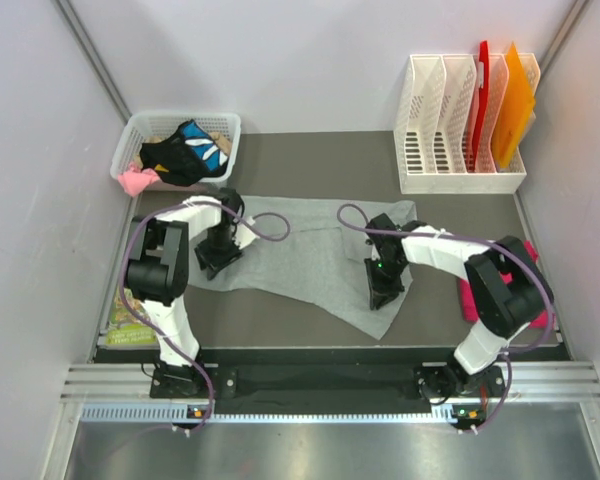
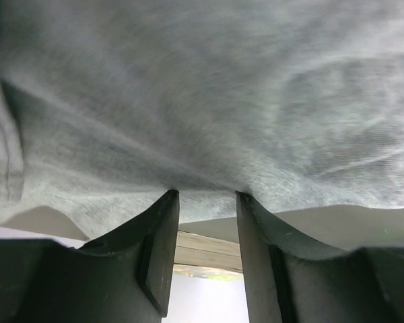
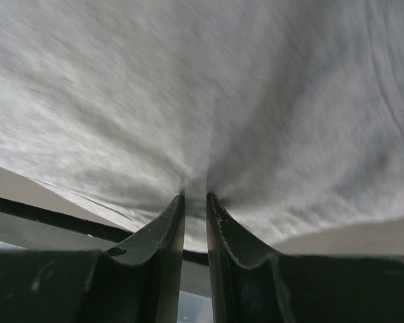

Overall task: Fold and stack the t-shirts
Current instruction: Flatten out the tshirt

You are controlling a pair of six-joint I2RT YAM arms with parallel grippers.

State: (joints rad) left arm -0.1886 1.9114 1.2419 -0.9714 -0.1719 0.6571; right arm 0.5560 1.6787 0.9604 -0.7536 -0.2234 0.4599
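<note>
Only the right pincer point(image 3: 195, 197) grasps the large light heather-grey cloth t-shirt point(image 1: 310, 258); the left's wider bite may slip, skewing the fold.

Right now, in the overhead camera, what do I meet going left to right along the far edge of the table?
White basket → empty slots of the white file rack → red folder → orange folder.
</note>
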